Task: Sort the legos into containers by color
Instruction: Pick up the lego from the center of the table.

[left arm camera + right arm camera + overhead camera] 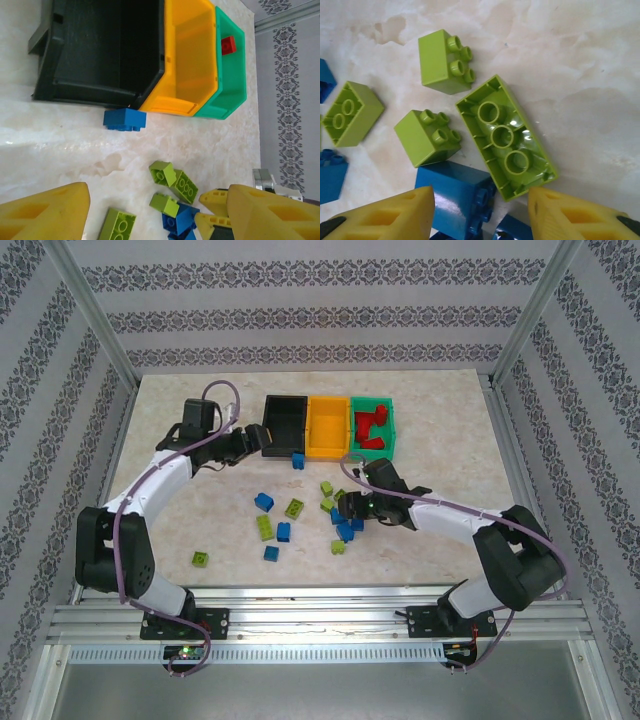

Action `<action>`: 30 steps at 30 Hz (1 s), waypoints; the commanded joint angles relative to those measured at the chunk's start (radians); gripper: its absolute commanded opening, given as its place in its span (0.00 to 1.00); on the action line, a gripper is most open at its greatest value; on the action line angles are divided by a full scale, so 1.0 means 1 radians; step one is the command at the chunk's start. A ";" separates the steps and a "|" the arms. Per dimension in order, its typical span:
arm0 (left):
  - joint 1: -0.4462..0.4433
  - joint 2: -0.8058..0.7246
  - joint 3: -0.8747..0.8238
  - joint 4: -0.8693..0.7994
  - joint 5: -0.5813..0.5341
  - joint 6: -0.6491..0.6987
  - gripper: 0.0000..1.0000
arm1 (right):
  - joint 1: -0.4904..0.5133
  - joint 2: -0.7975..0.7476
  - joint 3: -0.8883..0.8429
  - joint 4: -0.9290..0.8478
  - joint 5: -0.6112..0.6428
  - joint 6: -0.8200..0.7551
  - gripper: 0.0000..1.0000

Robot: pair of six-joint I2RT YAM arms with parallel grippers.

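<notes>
My right tool (480,217) hangs low over the table (450,440) with its jaws apart and nothing clamped. A blue brick (454,192) lies between the fingers (385,215), and just beyond it a long lime green brick (506,137) rests upside down beside three smaller green bricks (427,137). My left tool (150,220) is likewise open and empty, held over the table just near of the black bin (90,92), where a lone blue brick (125,120) sits right by that bin's near wall. The three bins stand in a row at the far side: black on the left, the orange-yellow bin (328,425) in the middle, the green bin (372,451) on the right. The red bricks (372,428) are in the green bin and I see no red on the table, so I judge that colour done. The black and orange-yellow bins look empty. Every blue and lime green brick I can see is on the table — a cluster under my right tool, a loose group (283,531) to its left, and one stray green brick (201,558) near the left arm. By my reckoning about a third is finished — two colours remain.
</notes>
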 commanded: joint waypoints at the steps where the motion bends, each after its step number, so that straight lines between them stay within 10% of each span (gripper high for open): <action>1: 0.059 0.016 0.006 -0.055 0.111 0.055 0.73 | 0.005 -0.012 0.030 -0.139 0.179 -0.044 0.55; 30: 0.122 0.048 -0.033 -0.020 0.187 0.034 0.73 | 0.024 0.293 0.273 -0.234 0.102 -0.107 0.61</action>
